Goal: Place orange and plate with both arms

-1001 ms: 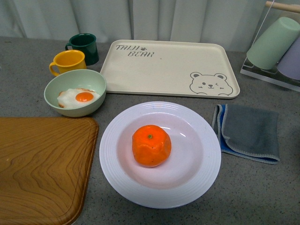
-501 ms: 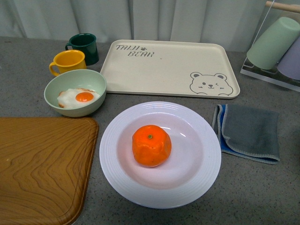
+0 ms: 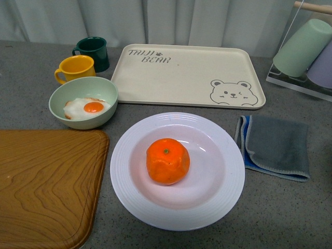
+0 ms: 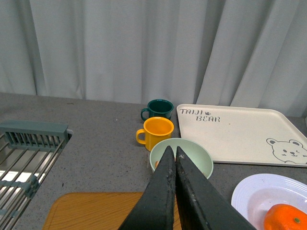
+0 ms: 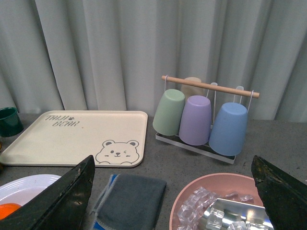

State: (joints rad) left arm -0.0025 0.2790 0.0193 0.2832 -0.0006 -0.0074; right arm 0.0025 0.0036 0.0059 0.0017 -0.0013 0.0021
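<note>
orange resting on plate, midway between both arms, neither tool touching it

the orange [image 3: 167,161] is sitting stem-up in the well of the plate [image 3: 234,174], which is lying flat on the worktop [image 3: 290,218] just in front of the bear tray [image 3: 187,78], between the wooden board [image 3: 46,181] and the folded cloth [image 3: 277,145]. the plate is round, so no long axis is constraining the approach. it is lying towards the right arm's side of the left tool [image 4: 173,151] and towards the left arm's side of the right tool [image 5: 172,157]; which arm is nearer cannot be told. the left tool is keeping its fingers pressed together on nothing, aiming over the green bowl [image 3: 98,119]. the right tool is standing spread wide and empty. compared with the earlier front views, nothing is differing.
</note>
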